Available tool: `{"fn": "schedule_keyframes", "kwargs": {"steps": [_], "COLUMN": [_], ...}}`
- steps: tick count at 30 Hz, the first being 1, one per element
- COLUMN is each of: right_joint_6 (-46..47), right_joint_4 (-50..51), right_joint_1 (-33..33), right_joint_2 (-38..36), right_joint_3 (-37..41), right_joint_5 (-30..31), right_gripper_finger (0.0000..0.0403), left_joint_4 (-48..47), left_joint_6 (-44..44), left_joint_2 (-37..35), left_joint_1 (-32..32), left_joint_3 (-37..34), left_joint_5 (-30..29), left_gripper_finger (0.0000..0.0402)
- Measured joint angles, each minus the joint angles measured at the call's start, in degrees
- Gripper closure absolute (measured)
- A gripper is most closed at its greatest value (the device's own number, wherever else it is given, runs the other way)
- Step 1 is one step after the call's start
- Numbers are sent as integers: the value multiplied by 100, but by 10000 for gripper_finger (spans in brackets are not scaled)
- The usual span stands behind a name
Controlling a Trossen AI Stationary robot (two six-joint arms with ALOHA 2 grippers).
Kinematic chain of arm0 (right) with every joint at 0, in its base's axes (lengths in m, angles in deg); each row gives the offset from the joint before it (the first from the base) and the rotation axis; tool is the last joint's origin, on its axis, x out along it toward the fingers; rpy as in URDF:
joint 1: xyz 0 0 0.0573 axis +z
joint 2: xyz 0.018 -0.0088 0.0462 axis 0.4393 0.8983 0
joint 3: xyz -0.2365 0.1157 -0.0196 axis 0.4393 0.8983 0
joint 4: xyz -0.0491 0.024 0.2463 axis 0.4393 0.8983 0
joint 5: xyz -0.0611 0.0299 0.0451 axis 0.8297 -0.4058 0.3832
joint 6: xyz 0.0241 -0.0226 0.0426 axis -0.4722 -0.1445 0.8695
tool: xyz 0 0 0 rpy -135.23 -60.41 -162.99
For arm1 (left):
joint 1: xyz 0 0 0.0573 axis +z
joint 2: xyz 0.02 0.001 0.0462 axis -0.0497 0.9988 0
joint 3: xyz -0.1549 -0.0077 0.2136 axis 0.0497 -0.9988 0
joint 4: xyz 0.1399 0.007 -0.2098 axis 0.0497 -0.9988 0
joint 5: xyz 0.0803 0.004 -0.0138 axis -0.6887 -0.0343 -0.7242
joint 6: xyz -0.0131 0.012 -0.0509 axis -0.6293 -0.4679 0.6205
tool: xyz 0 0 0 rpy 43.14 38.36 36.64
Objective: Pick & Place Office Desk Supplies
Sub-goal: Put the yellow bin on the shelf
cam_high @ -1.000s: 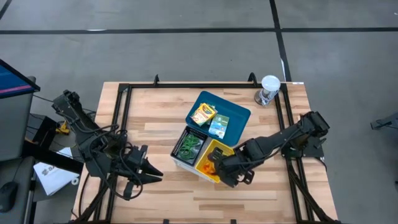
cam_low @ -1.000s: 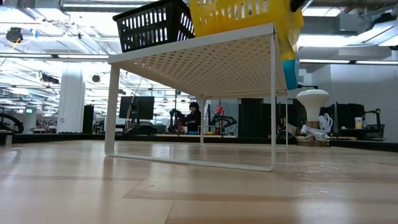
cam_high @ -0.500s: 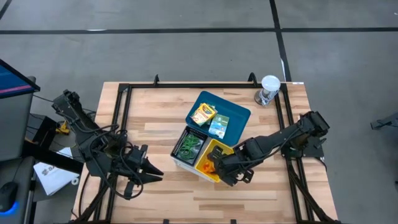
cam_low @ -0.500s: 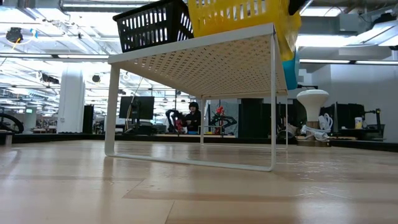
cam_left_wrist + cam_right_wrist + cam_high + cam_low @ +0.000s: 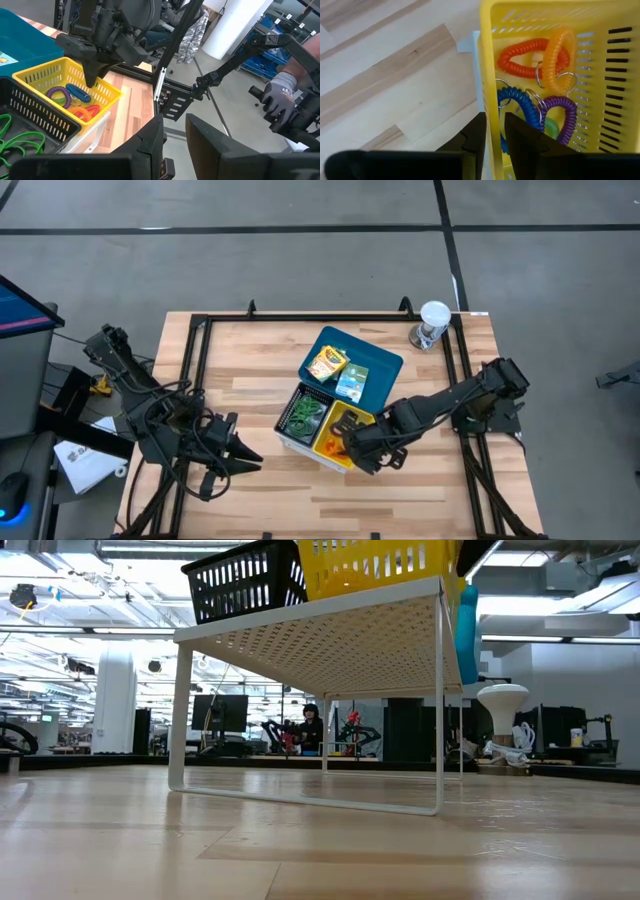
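A yellow basket holds coiled loops in orange, blue and purple. Beside it a black basket holds green loops. Both stand on a white perforated shelf. A blue tray behind them carries a yellow-orange crayon box and a green card box. My right gripper is at the yellow basket's near right wall, shut on it. My left gripper waits open over the table's near left part. My right gripper has the yellow basket's near right wall at its rim, one finger inside the basket and one outside. The fingers come from above, slanting down from the table's right. The basket's bottom stays on the white shelf.
A clear cup with a white lid stands at the far right corner. A black frame runs around the tabletop. Bare wood lies to the left of the baskets and along the near edge. A gloved hand shows beyond the table.
My right gripper has crept slightly toward the far left, into the yellow basket's wall. In the low view the yellow basket has shifted a little on the white shelf, uncovering the blue tray behind it.
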Motion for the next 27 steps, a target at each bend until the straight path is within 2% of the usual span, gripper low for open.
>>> {"fn": "schedule_keyframes", "kwargs": {"steps": [13,27], "right_joint_6": [197,506], "right_joint_4": [8,114], "right_joint_1": [15,295], "right_joint_2": [0,-98], "right_joint_3": [-347,-370], "right_joint_5": [-37,-9], "right_gripper_finger": [335,335], "left_joint_4": [-49,-61], "left_joint_6": [-109,-127], "left_joint_2": [0,4], "left_joint_1": [-2,-2], "left_joint_3": [0,0], "left_joint_5": [19,107], "left_gripper_finger": [325,325]}}
